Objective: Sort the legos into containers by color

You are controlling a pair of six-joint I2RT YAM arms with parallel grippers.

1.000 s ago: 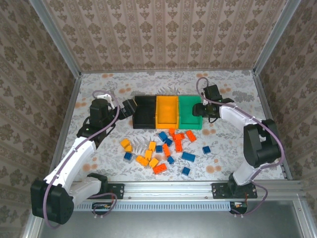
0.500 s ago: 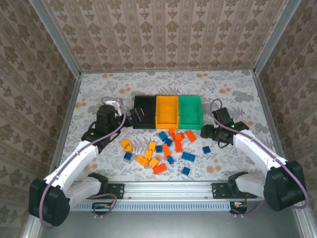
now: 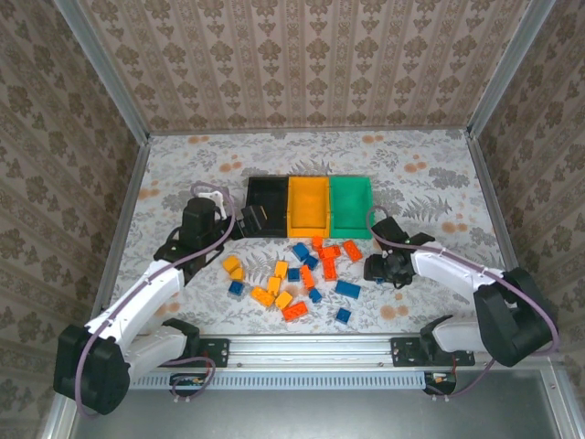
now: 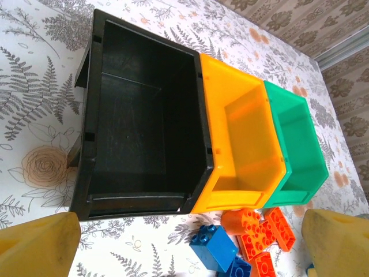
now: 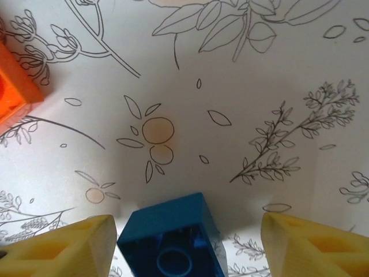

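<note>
Nearby, orange lego [image 5: 14,86] (blue lego [image 5: 173,242] btwn fingers [image 5: 63,248]).

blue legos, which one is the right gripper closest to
The lone blue brick between the right gripper's open fingers; it lies apart on the right, while the other blue ones sit in the main pile.

We note floral tablecloth [image 3: 439,174] | patterned walls [image 3: 302,64] on three sides of tablecloth | we find metal rail [image 3: 311,347] along tablecloth's near edge
</note>
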